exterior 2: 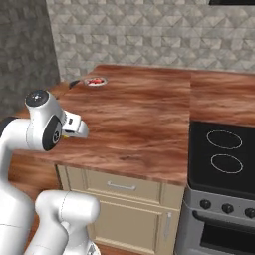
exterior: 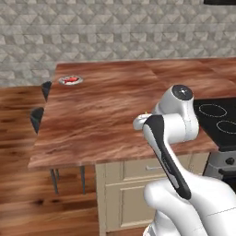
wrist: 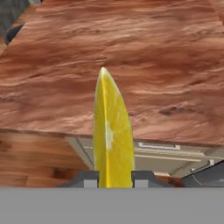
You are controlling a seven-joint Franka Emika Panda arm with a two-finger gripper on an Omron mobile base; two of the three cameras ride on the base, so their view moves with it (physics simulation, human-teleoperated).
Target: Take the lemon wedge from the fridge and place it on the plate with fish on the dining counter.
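A deep-yellow lemon wedge (wrist: 113, 131) stands upright between my fingertips in the hand view, and my gripper (wrist: 113, 179) is shut on it. The hand (exterior: 142, 121) hovers over the near edge of the reddish-brown dining counter (exterior: 101, 115); from the right base it shows at the counter's near left corner (exterior 2: 74, 127). The plate with fish (exterior: 70, 79), small, round and pale with a red-orange fish, sits at the counter's far left corner (exterior 2: 95, 80), well away from the hand. The fridge is out of view.
A black cooktop (exterior 2: 224, 149) lies to the right of the counter, with oven knobs below it. Two dark stools (exterior: 38, 117) stand along the counter's left side. Beige drawers (exterior 2: 122, 187) sit under the near edge. A stone-tiled wall closes the back.
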